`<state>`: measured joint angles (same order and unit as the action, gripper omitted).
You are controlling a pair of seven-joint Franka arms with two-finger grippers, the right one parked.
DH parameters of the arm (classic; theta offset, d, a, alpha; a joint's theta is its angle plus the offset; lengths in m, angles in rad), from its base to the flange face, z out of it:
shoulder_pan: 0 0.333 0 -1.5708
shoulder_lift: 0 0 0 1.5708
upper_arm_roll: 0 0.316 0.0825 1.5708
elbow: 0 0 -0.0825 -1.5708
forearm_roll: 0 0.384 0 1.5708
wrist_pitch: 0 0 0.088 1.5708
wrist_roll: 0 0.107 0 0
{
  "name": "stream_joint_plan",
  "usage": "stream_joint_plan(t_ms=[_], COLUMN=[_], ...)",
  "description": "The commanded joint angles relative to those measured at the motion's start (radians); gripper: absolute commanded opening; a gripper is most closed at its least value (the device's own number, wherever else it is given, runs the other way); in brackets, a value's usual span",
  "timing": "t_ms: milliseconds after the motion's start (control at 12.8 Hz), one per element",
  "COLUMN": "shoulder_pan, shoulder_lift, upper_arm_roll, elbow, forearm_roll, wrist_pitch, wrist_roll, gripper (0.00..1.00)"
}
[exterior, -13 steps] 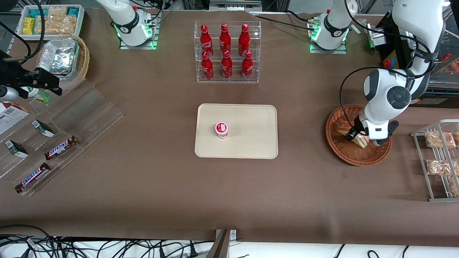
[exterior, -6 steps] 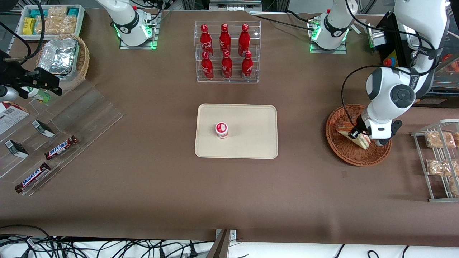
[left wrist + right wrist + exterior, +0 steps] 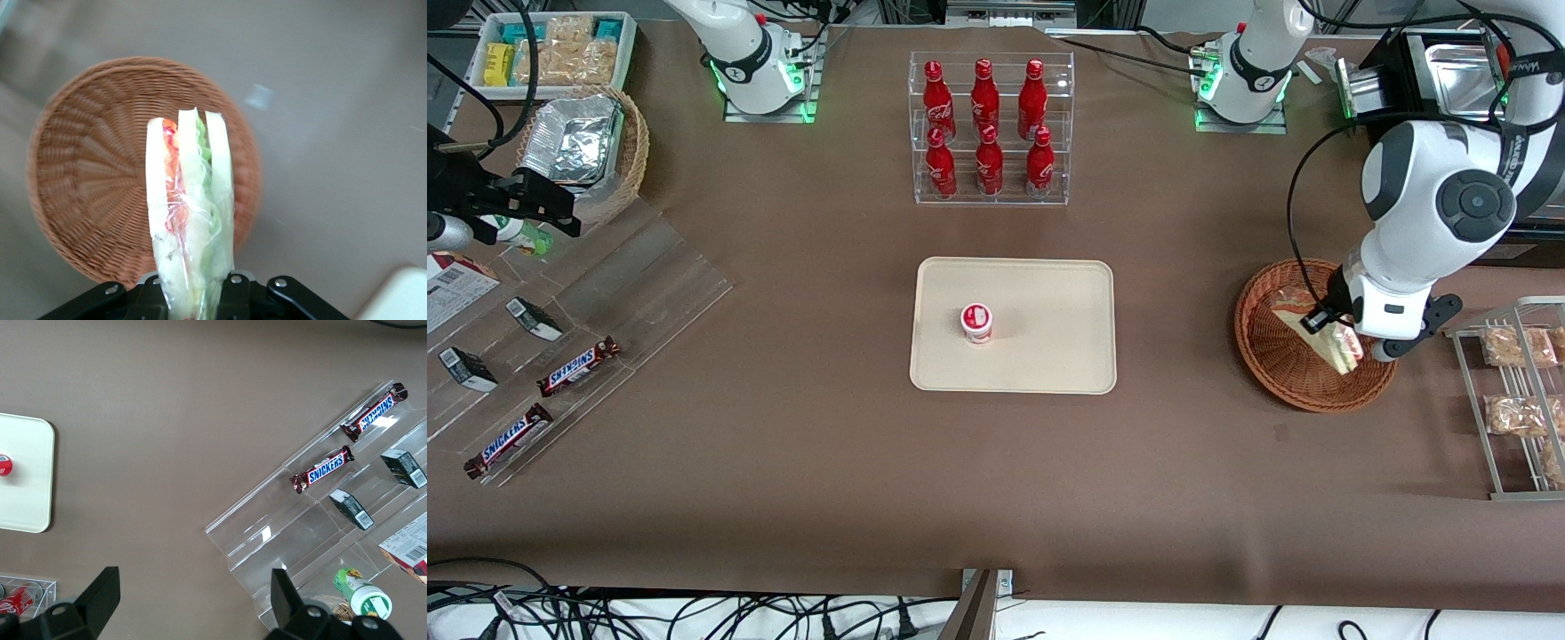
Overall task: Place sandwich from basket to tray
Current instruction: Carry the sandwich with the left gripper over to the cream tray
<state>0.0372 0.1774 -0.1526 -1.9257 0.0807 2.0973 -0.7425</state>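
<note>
My left gripper [image 3: 1336,331] is shut on the clear-wrapped sandwich [image 3: 1320,336] and holds it in the air above the round reddish-brown basket [image 3: 1294,378]. In the left wrist view the sandwich [image 3: 190,213] stands edge-on between the black fingers [image 3: 230,297], white bread with red and green filling, with the basket [image 3: 87,193] below it. The beige tray [image 3: 1049,329] lies at the table's middle, toward the parked arm from the basket. A small red-and-white cup [image 3: 976,322] stands on the tray.
A clear rack of red bottles [image 3: 989,129] stands farther from the front camera than the tray. A wire rack with tan snack packets [image 3: 1516,391] sits beside the basket at the working arm's end. Snickers bars [image 3: 578,366] on acrylic steps and a foil-filled tan basket [image 3: 583,151] lie toward the parked arm's end.
The gripper has risen with the sandwich, lifting it off the basket, and the arm's wrist has swung slightly toward the wire rack.
</note>
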Motion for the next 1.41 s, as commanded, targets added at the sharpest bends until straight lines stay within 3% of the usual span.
stream_joint_plan(t_ms=[0, 625, 1016, 1328], shoulder_pan=[0.003, -0.017, -0.12, -0.164], shoulder_lift=[0.014, 0.132, 0.212, 0.315], upper_arm_roll=[-0.08, -0.393, -0.392, -0.393], elbow=[0.083, 0.14, 0.136, 0.137], forearm_roll=[-0.045, -0.016, 0.022, 0.2], wrist_pitch=[-0.074, -0.017, 0.075, 0.142], wrist_roll=[0.104, 0.181, 0.158, 0.005], gripper=[0.0, 0.0, 0.0, 0.0])
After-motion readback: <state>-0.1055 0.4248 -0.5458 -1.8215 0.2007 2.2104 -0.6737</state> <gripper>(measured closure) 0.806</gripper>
